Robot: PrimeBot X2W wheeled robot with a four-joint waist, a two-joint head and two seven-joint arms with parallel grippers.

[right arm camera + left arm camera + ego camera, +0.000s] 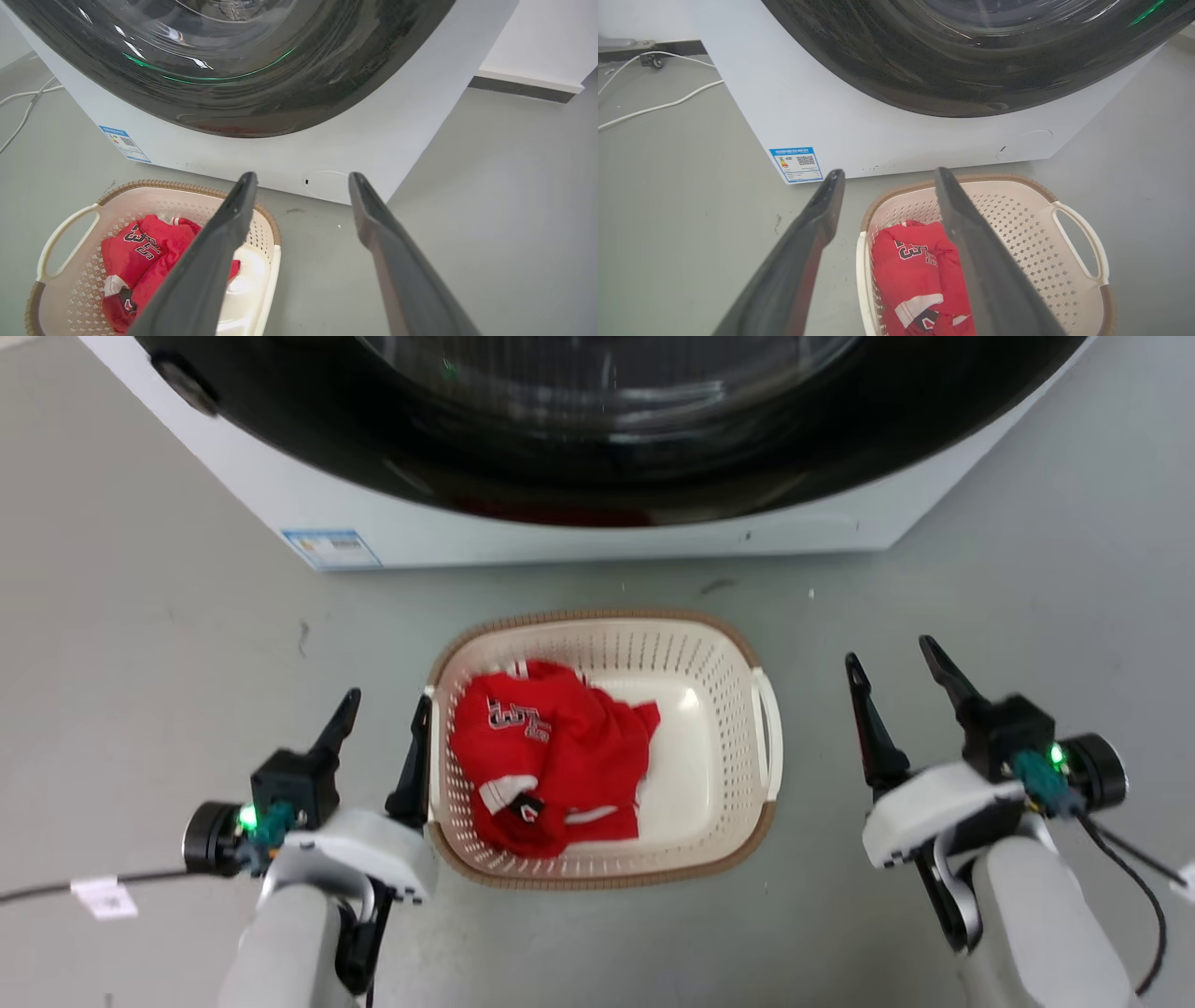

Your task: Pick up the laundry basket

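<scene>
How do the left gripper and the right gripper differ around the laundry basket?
The left gripper is close beside the laundry basket; the right gripper stands well apart from it, with bare floor between. In the head view, the left gripper's tips sit lower than the right gripper's. Both are open and empty.

Grey floor (140, 644), white washer (448, 537) w/ dark glass door (597, 467), white cables (654, 108), white wall (546, 37), dark skirting (518, 88)

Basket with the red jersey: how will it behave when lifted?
Likely light: the laundry basket is perforated plastic holding a red jersey. Probably stiff, though the perforated walls may flex. The jersey lies toward the left side, so it may tip slightly that way.
</scene>
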